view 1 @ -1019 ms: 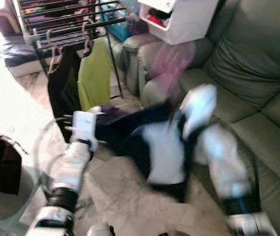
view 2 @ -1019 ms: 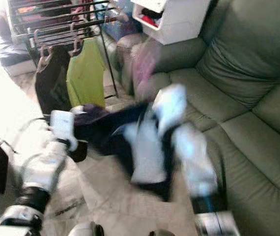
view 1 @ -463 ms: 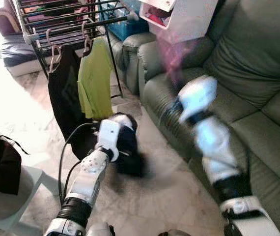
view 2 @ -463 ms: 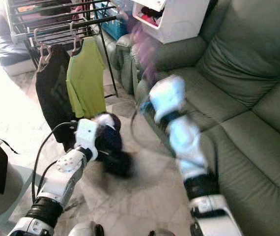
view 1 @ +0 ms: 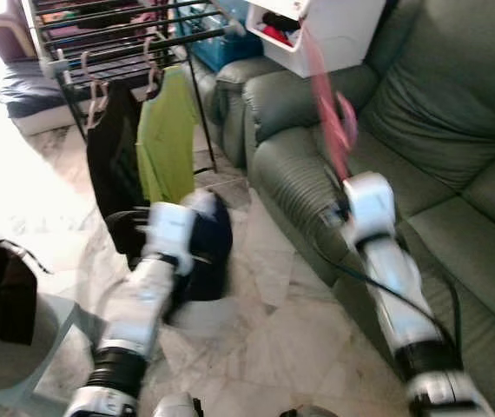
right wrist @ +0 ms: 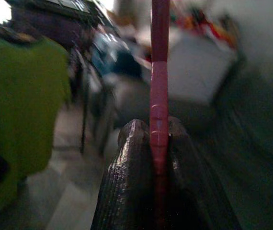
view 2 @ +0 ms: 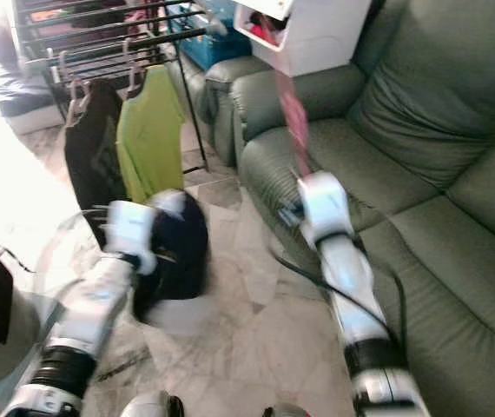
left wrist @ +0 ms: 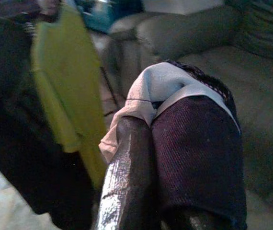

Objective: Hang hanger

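Note:
My right gripper (view 1: 353, 184) is over the sofa's seat edge, shut on a pink hanger (view 1: 329, 111) that stands up from it; in the right wrist view the pink hanger bar (right wrist: 159, 91) runs between the closed fingers (right wrist: 134, 143). My left gripper (view 1: 176, 233) hangs low over the floor, shut on a dark navy garment (view 1: 207, 248) with a pale lining (left wrist: 163, 81) that droops bunched from it. The drying rack (view 1: 126, 43) stands at the back left, with a black garment (view 1: 113, 161) and a green shirt (view 1: 166, 135) hung on hangers.
A grey-green sofa (view 1: 438, 130) takes up the right side. A white box (view 1: 326, 30) sits on its armrest at the back. A dark bag (view 1: 4, 291) rests on a pale stool at the near left. Marble floor (view 1: 273, 321) lies open between sofa and rack.
The dark garment, earlier stretched between both arms, now hangs bunched from the left gripper alone. The right arm has lowered slightly with the pink hanger upright.

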Controlling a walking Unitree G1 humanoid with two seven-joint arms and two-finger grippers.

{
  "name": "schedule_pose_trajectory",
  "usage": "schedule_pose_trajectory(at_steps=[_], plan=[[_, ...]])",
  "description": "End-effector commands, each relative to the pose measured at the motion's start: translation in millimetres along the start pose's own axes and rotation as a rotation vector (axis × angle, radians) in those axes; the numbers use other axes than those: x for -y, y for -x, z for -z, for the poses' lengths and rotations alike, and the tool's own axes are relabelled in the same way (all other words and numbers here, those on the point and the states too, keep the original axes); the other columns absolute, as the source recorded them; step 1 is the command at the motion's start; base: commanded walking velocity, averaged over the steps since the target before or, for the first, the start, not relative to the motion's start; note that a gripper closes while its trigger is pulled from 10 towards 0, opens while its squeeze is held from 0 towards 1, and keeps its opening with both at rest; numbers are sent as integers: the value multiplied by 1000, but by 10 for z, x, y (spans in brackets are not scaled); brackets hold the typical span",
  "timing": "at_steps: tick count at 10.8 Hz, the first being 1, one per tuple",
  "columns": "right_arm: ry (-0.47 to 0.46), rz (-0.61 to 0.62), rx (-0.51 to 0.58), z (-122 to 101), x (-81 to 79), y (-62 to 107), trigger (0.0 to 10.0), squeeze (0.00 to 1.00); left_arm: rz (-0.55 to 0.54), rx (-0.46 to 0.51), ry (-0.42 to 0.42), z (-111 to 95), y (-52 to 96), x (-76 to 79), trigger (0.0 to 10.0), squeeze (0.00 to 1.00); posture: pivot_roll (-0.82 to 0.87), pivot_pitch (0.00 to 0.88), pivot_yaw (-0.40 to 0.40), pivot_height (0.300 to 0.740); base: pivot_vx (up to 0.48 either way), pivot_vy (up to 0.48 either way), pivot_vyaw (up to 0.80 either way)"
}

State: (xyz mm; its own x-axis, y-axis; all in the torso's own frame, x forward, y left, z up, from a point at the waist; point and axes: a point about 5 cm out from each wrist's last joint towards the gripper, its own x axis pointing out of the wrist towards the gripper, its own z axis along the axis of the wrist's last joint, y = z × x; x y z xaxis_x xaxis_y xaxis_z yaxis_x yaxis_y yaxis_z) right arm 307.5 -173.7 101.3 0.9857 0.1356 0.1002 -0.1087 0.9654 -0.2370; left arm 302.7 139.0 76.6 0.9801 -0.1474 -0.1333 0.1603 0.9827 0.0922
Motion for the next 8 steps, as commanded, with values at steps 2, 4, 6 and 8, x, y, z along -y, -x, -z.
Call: schedule_pose_trajectory(at_steps=[2,4,6,8], plan=[[-40,43,-65,98,-39,96,10000,0,-127,69,-37,-107,56,-178,3647,0,-28,0,-3,740,0,0,0],[-34,30,-64,105,-128,155,10000,0,-204,45,-66,-71,127,-271,10000,0,-22,0,7,740,0,0,800],[-77,50,-55,60,-111,129,10000,0,-244,63,-123,-97,217,-323,10000,0,-18,0,14,740,0,0,800],[-93,51,-86,116,-111,197,10000,0,-273,62,-158,-78,284,-339,10000,0,-17,0,10,740,0,0,800]])
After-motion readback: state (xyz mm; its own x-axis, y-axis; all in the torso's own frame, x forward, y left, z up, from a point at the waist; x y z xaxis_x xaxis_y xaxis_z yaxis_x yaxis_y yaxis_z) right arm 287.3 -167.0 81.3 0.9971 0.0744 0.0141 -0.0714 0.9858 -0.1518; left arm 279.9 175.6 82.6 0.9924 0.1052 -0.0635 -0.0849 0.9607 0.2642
